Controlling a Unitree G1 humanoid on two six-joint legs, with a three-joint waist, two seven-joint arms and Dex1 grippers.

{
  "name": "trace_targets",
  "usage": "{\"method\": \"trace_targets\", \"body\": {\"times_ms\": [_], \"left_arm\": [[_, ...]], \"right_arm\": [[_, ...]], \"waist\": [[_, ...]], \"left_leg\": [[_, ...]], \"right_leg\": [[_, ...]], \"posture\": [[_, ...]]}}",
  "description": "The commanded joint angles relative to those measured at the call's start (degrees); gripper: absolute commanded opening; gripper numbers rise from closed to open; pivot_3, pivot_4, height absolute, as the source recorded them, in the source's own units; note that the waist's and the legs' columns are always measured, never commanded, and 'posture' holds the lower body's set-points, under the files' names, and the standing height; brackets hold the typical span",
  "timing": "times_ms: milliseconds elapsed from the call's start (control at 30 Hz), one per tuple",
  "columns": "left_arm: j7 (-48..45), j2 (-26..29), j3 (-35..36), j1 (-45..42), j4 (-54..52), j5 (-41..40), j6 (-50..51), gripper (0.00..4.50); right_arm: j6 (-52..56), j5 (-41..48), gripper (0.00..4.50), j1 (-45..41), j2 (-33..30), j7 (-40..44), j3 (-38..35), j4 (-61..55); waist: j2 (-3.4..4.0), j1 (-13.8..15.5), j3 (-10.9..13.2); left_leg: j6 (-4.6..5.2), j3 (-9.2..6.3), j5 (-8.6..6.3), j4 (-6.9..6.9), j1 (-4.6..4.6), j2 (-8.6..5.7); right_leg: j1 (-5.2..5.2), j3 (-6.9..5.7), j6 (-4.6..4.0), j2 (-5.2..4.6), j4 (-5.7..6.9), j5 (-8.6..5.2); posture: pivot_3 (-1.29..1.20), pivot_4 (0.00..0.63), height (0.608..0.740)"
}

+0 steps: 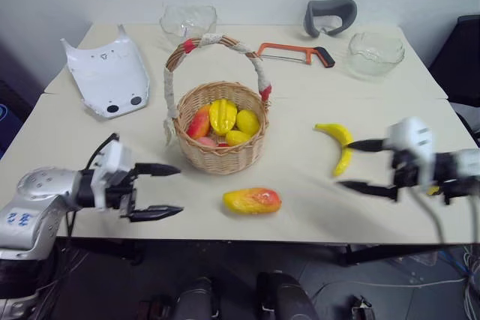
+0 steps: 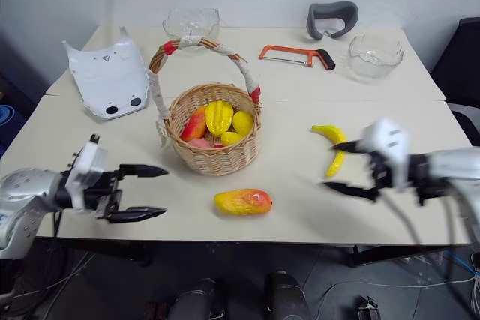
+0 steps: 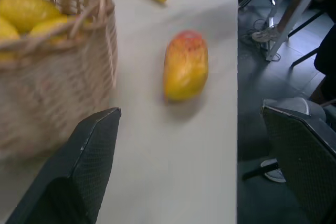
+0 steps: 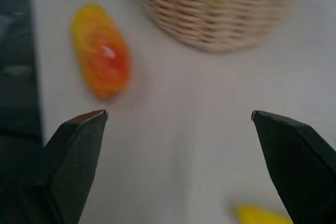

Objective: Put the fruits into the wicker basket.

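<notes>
Right pincer (image 1: 360, 166) partly hides the banana (image 1: 337, 137).

Right gripper (image 1: 365, 165) motion-blurred, covers the banana's (image 1: 338, 142) lower end. Basket (image 4: 220, 9) smeared and cut off in right wrist view. Pink fruit (image 1: 206, 141) in basket mostly buried under the others, type unclear.

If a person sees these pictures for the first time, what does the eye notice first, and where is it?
The wicker basket stands mid-table, its tall arched handle over several yellow and red fruits inside. Two fruits lie outside it on the table: a mango in front near the edge, and a banana on the robot's right. The open left end effector and right end effector flank them, both empty.
</notes>
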Motion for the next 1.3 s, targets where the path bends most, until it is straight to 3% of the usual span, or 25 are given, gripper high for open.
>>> {"method": "trace_targets", "body": {"times_ms": [33, 233, 367, 467, 567, 633, 733, 867, 1033, 1133, 1267, 1300], "left_arm": [[-2.3, 0.5, 2.2, 3.7, 0.7, 1.3, -4.0, 4.50], [-0.9, -0.5, 2.7, 4.9, -2.2, 0.5, -4.6, 4.50], [0.2, -1.2, 2.9, 5.7, -4.2, 0.1, -4.4, 4.50], [0.7, -2.1, 3.3, 6.2, -5.5, -0.6, -4.4, 4.50], [1.1, -2.8, 3.7, 6.5, -6.4, -1.3, -4.2, 4.50], [1.4, -3.1, 3.7, 6.7, -6.9, -1.7, -4.0, 4.50], [2.6, -4.0, 4.8, 6.9, -8.0, -3.8, -2.8, 4.50], [6.3, -5.1, 7.1, 5.3, -9.0, -9.1, 2.4, 4.50], [9.7, -6.0, 9.1, 2.4, -8.7, -12.9, 6.1, 4.50], [12.7, -7.2, 10.6, 1.2, -8.7, -15.1, 8.0, 4.50], [14.1, -8.5, 10.0, 0.9, -9.3, -14.6, 8.0, 4.50], [14.2, -8.7, 9.7, 0.7, -9.4, -14.5, 8.0, 4.50]], "right_arm": [[0.4, -5.6, 4.49, -5.3, 6.3, -3.6, 10.7, -0.4], [2.7, -14.4, 4.49, -14.7, 16.5, -8.6, 22.1, 7.5], [2.9, -18.1, 4.49, -16.0, 16.6, -7.1, 26.5, 10.5], [3.4, -17.1, 3.89, -15.4, 15.6, -3.9, 26.9, 9.8], [2.7, -15.7, 2.80, -14.9, 15.4, -1.8, 25.4, 9.1], [1.6, -13.3, 2.34, -14.7, 15.9, -0.9, 22.4, 8.5], [3.5, -6.5, 2.31, -15.3, 16.2, 1.2, 16.8, 4.7], [11.8, 2.5, 2.31, -21.5, 20.5, -3.5, 9.2, 3.0], [11.4, -3.6, 2.31, -31.3, 29.6, -18.9, 6.6, 12.0], [9.7, -9.9, 2.31, -35.7, 34.7, -27.0, 9.2, 20.2], [4.8, -15.0, 2.31, -37.9, 39.7, -31.0, 10.8, 28.9], [4.6, -15.0, 3.02, -37.9, 39.7, -29.9, 11.4, 28.8]], "waist": [[-0.03, 0.1, 0.0], [-0.04, 0.0, 0.0], [-0.05, -0.1, 0.0], [-0.05, -0.1, 0.0], [-0.05, -0.2, 0.0], [-0.05, -0.2, 0.0], [-0.05, -0.2, 0.0], [-0.05, -0.3, 0.0], [-0.06, -0.3, 0.0], [-0.06, -0.4, 0.0], [-0.07, -0.5, 0.0], [-0.07, -0.5, 0.0]], "left_leg": [[0.01, -0.03, -0.03, 0.02, -0.03, -0.02], [0.06, -0.25, 0.06, 0.19, -0.56, -0.20], [0.21, -0.25, 0.20, 0.17, -0.56, -0.21], [0.41, -0.24, 0.09, 0.18, -0.57, -0.22], [0.50, -0.25, 0.06, 0.26, -0.55, -0.21], [0.51, -0.25, 0.08, 0.27, -0.52, -0.19], [0.50, -0.26, 0.09, 0.28, -0.51, -0.18], [0.49, -0.29, 0.09, 0.27, -0.49, -0.15], [0.38, -0.32, 0.16, 0.27, -0.45, -0.16], [0.14, -0.30, 0.30, 0.27, -0.48, -0.21], [0.11, -0.26, 0.32, 0.25, -0.50, -0.21], [0.11, -0.26, 0.33, 0.22, -0.51, -0.21]], "right_leg": [[-0.02, -0.03, 0.00, -0.04, -0.05, 0.00], [-0.33, -0.23, 0.00, -0.27, -0.05, 0.04], [-0.31, -0.27, 0.01, -0.27, -0.05, 0.04], [-0.30, -0.30, 0.01, -0.26, -0.02, 0.04], [-0.25, -0.34, 0.02, -0.25, 0.00, 0.04], [-0.24, -0.34, 0.02, -0.24, 0.03, 0.04], [-0.24, -0.33, 0.02, -0.23, 0.08, 0.05], [-0.23, -0.33, 0.02, -0.23, 0.09, 0.05], [-0.23, -0.34, 0.02, -0.23, 0.17, 0.05], [-0.24, -0.33, 0.02, -0.25, 0.17, 0.05], [-0.26, -0.32, 0.02, -0.22, 0.18, 0.05], [-0.26, -0.32, 0.02, -0.22, 0.17, 0.05]], "posture": [[0.00, 0.150, 0.740], [0.00, 0.150, 0.740], [0.00, 0.150, 0.740], [0.00, 0.150, 0.740], [0.00, 0.150, 0.740], [0.00, 0.150, 0.740], [0.00, 0.150, 0.740], [0.00, 0.150, 0.740], [0.00, 0.150, 0.740], [0.00, 0.150, 0.740], [0.00, 0.150, 0.740], [0.00, 0.150, 0.740]]}}
